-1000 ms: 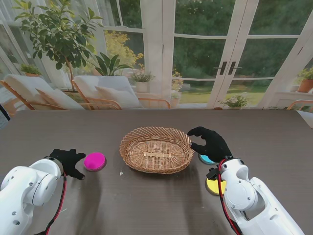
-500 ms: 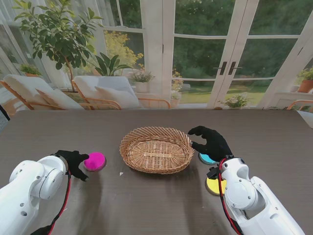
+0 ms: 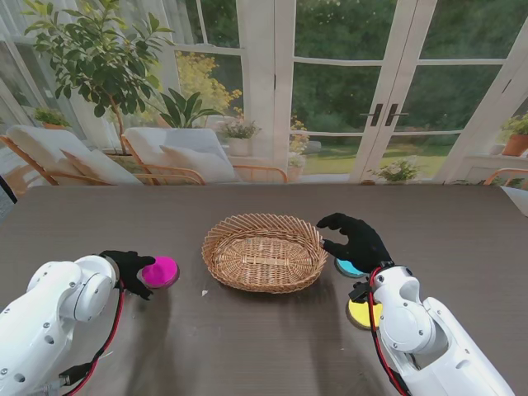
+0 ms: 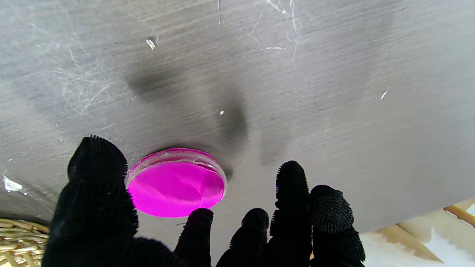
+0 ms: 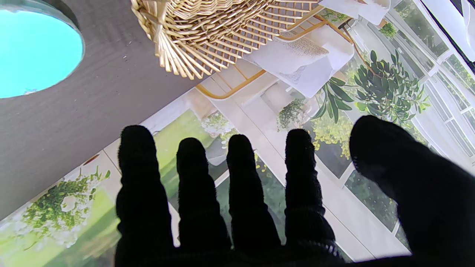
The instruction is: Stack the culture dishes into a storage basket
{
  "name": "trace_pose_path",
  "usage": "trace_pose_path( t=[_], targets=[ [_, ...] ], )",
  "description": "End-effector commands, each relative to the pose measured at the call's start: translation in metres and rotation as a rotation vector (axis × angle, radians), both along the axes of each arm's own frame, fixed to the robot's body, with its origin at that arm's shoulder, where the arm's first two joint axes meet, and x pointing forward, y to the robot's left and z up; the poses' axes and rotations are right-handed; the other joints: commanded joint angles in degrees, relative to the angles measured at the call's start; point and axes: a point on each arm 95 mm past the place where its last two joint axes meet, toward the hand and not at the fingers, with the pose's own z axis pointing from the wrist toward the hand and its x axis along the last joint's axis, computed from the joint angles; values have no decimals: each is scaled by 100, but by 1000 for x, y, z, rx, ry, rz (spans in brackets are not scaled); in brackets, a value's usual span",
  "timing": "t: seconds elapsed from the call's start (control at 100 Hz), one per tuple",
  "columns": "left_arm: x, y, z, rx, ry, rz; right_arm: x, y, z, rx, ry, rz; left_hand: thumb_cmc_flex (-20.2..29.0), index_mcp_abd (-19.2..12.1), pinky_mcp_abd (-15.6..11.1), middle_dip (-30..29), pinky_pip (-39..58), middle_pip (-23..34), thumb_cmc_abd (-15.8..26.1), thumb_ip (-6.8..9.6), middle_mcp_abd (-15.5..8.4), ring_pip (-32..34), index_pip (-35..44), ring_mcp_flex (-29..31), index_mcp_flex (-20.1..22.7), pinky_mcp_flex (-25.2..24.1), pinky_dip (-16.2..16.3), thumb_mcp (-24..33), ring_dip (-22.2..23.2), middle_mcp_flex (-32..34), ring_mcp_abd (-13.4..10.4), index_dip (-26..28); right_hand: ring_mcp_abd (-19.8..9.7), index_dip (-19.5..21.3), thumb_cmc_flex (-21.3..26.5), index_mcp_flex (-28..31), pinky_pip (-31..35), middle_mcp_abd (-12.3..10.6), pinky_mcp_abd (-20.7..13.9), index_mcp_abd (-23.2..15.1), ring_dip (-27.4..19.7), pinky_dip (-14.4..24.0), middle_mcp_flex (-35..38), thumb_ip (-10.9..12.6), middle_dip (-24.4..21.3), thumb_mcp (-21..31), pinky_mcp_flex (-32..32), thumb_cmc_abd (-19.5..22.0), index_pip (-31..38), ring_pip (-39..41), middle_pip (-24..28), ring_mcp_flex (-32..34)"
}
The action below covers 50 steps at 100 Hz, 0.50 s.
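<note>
A magenta culture dish (image 3: pixel 160 271) (image 4: pixel 177 182) lies on the dark table left of the wicker basket (image 3: pixel 264 251). My left hand (image 3: pixel 130 271) (image 4: pixel 193 218) is open right beside it, thumb on one side and fingers spread on the other, with the thumb and index tip at its rim. A cyan dish (image 3: pixel 349 268) (image 5: pixel 35 52) lies by the basket's right edge, partly hidden under my right hand (image 3: pixel 353 239) (image 5: pixel 259 200). That hand hovers open with fingers spread. A yellow dish (image 3: pixel 361 313) sits nearer to me, partly behind the right forearm.
The basket (image 5: pixel 207 29) holds nothing that I can see. A small white speck (image 3: pixel 204 292) lies on the table in front of the basket. Glass doors, chairs and plants stand beyond the table's far edge.
My left hand has slid right along the table until its fingers reach the magenta dish. The right hand has stayed almost still.
</note>
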Motion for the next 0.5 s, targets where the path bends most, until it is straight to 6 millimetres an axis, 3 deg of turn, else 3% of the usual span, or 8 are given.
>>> trace_pose_path(
  t=[0.0, 0.36, 0.49],
  targets=[
    [3, 1, 0, -8, 5, 9, -2, 3, -2, -1, 15, 12, -188, -93, 57, 21, 294, -6, 27, 101, 61, 111, -112, 219, -243, 42, 186, -34, 80, -98, 148, -64, 15, 24, -135, 33, -194, 85, 48, -63, 20, 173, -78, 46, -80, -328, -1368, 164, -77, -30, -125, 43],
    [20, -6, -10, -60, -33, 53, -2, 3, -3, -2, 22, 14, -51, -52, 172, 33, 390, 36, 103, 132, 177, 275, -196, 411, -513, 184, 310, -4, 125, 68, 213, -251, 25, 28, -133, 6, -204, 96, 51, -71, 22, 187, -90, 44, -79, -330, -1370, 154, -88, -29, -121, 43],
    [25, -8, -17, -78, -43, 77, -2, 3, -3, -2, 24, 15, 104, -55, 217, 77, 449, 67, 76, 168, 222, 387, -233, 549, -509, 334, 386, 16, 127, 226, 182, -587, 21, 29, -133, -9, -205, 94, 41, -85, 23, 192, -91, 43, -79, -329, -1367, 157, -92, -29, -121, 45]
  ],
)
